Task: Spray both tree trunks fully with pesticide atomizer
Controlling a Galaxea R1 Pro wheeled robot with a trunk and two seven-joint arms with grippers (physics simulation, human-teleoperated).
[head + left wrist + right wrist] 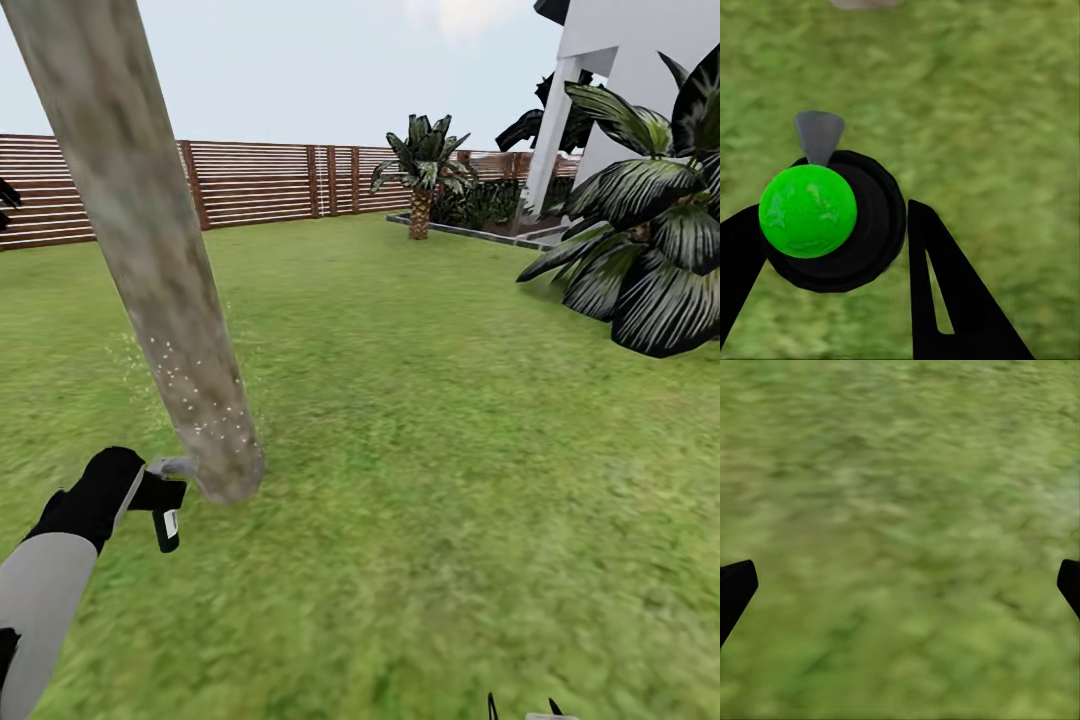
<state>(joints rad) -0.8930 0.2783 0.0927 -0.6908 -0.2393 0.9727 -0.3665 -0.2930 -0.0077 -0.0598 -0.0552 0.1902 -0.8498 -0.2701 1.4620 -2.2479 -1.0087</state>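
The left gripper [150,492] is holding the atomizer [165,512] low at the head view's left, its jaws closing on the black bottle, with the grey nozzle pointing toward the foot of the leaning trunk [140,235], just above the grass [430,480]; the bottle is hanging tilted, its white label facing sideways; whitish-yellow specks [195,395] are dotting the lower part of the trunk and drifting a little beside it on both sides; in the left wrist view the atomizer [844,221] is sitting between the two black fingers [945,300], its round black body seen end-on with a green ball over it and a grey cone pointing away over the grass [982,105]; the right gripper [900,585] is hanging over bare grass [900,495], its jaws standing wide with nothing between them, only the two fingertips [735,585] showing at the edges; beyond the trunk, a slat fence [260,180] is running across the back of the lawn, a small palm [420,170] is standing near it, and a dark-leaved plant [650,240] is spreading beside the white house [620,80] at the right.
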